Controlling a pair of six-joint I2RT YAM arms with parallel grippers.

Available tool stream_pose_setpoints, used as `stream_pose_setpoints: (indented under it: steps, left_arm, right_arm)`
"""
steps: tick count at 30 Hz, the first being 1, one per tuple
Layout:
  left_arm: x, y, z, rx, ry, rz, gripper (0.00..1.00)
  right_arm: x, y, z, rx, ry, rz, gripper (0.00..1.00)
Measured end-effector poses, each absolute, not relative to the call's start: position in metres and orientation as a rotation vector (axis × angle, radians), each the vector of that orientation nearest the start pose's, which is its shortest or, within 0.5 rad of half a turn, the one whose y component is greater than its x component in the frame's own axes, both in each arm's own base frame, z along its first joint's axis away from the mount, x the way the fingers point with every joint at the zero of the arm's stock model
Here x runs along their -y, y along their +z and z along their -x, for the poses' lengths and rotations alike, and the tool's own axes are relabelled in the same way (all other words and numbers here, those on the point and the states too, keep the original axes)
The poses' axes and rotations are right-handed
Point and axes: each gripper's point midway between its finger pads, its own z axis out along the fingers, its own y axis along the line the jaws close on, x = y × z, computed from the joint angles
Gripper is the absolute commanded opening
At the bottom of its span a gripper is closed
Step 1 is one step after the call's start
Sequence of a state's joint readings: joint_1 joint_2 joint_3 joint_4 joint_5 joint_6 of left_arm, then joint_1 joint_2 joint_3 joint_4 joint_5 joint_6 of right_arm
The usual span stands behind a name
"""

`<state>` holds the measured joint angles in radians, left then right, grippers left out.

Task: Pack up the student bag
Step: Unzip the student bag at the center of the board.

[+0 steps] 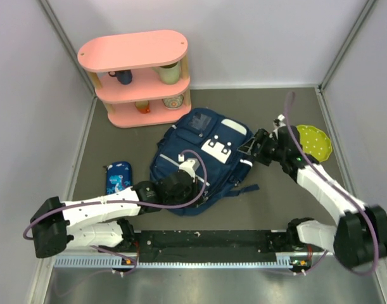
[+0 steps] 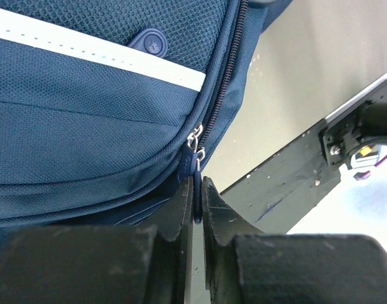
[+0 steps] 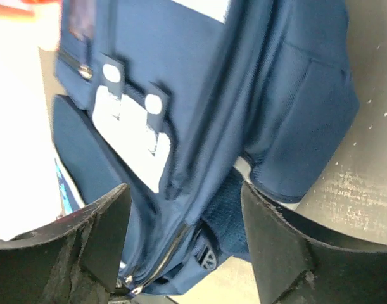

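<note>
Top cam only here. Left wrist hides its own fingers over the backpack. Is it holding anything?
Observer: Yes. The left gripper is shut on the zipper pull of the student bag.
Operator: Zip closed there?
Observer: The zipper track above the pull looks closed; below it, the jaws hide it.
Operator: Right side gripping?
Observer: No. The right gripper is open, with the bag's side showing between its jaws and nothing clamped.
</note>
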<state>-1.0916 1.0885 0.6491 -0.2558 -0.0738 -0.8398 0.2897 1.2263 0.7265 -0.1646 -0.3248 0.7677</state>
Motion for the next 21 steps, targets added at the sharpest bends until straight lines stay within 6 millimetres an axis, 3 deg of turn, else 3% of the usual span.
stream_pose_setpoints:
  steps: [3, 6, 14, 21]
  left_arm:
    - [0.290, 0.106, -0.126, -2.469, -0.861, -0.299, 0.00]
    - [0.290, 0.105, -0.125, -2.469, -0.857, -0.313, 0.00]
    - [0.289, 0.105, -0.124, -2.462, -0.853, -0.341, 0.00]
    - [0.290, 0.106, -0.124, -2.458, -0.858, -0.361, 0.00]
  right_arm:
    - [-0.167, 0.159, -0.286, -2.208, 0.944, -0.353, 0.72]
    - [-0.173, 0.169, -0.261, -2.158, 1.019, -0.303, 0.72]
    - [-0.221, 0.126, -0.195, -2.342, 1.174, -0.203, 0.71]
    - [-0.252, 0.118, -0.192, -2.380, 1.239, -0.183, 0.65]
